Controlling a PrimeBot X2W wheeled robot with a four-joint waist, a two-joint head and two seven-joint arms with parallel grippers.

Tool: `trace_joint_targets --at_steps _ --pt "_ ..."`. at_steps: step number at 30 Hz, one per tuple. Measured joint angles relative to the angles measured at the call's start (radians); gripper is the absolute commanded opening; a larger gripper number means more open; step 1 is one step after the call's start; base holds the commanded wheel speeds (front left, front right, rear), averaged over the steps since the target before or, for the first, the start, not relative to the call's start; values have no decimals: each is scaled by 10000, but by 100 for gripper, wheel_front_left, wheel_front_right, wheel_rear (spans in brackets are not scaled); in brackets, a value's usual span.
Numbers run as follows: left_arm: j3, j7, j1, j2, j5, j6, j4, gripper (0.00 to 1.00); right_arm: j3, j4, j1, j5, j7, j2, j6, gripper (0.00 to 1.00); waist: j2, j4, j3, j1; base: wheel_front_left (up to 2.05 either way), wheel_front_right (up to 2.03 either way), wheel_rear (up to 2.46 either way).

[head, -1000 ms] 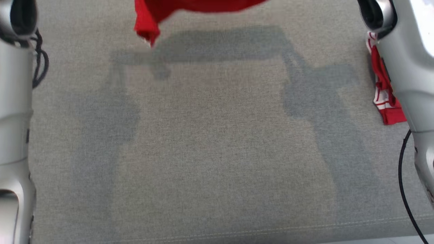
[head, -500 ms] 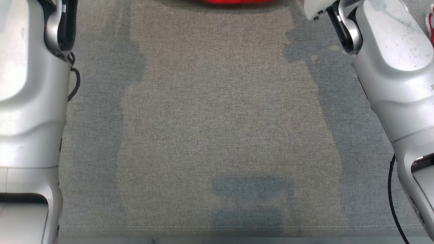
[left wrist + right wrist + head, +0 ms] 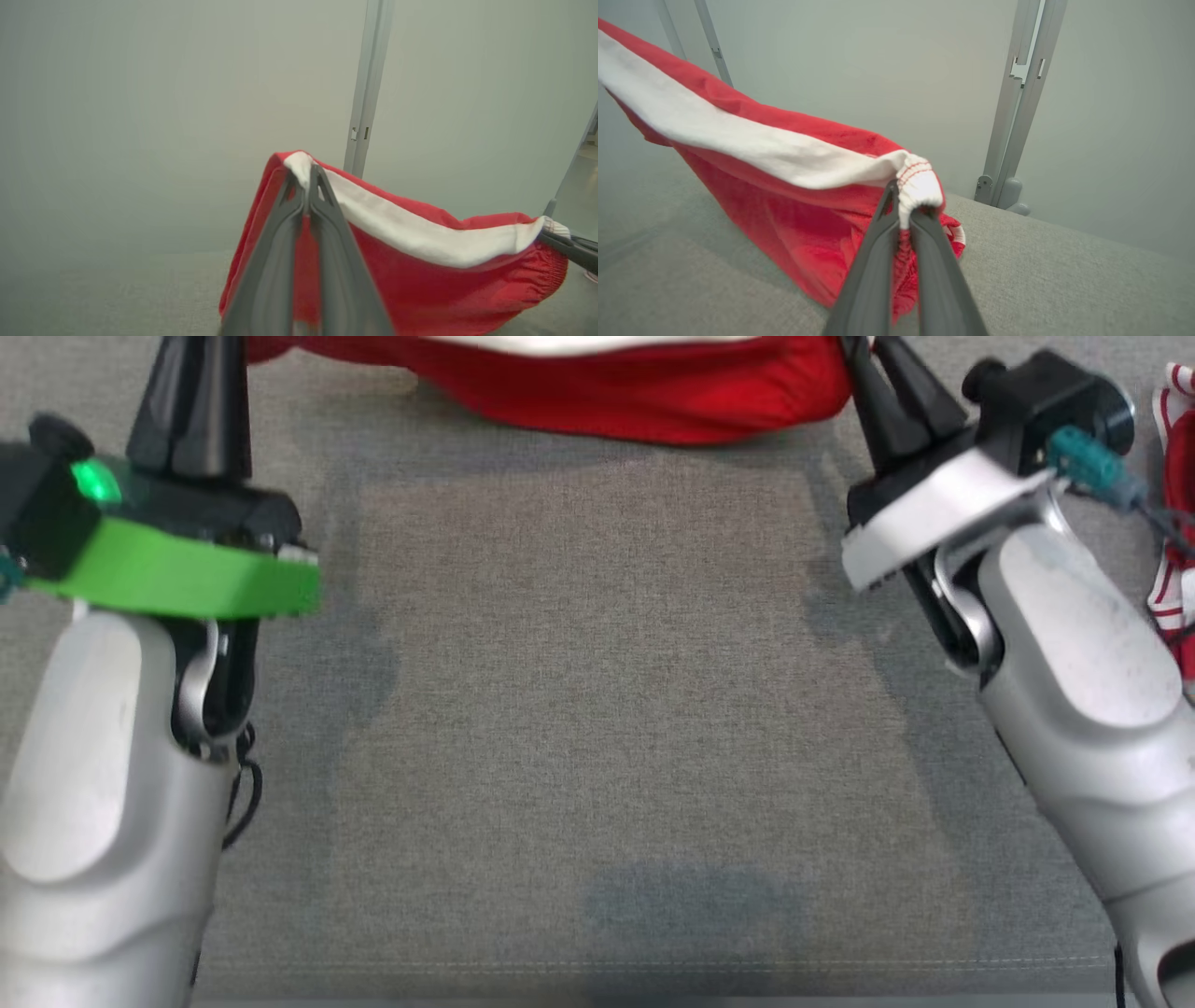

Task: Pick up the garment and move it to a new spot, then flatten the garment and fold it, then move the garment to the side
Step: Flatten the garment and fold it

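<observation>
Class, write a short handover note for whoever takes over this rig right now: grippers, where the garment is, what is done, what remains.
Left gripper: shut on the red garment, at one end of its white side stripe.
Right gripper: shut on the stripe's other end.
Garment: stretched between both grippers over the far part of the grey fabric surface; whether its lower edge touches is unclear.
Nearby: a red-and-white striped cloth at the surface's right edge.
Done: garment picked up.
Left: lay it at the new spot, flatten, fold, move aside.

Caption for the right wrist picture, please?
Right tool clamps the red garment by its white band, above a grey surface.
</observation>
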Motion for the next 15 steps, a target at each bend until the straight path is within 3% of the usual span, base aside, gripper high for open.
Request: trace_joint_targets --at_steps 9,15 --pt "940 2 3567 -600 27 -2 -1331 0 -571 -1812 3596 270 -6 -159 2 0 0 7 -876 -1 0 0 0" --pt "1338 2 5717 -1294 364 -2 -2027 0 -1204 -2813 5821 146 -4 194 6 0 0 81 -1607 -1 0 0 0"
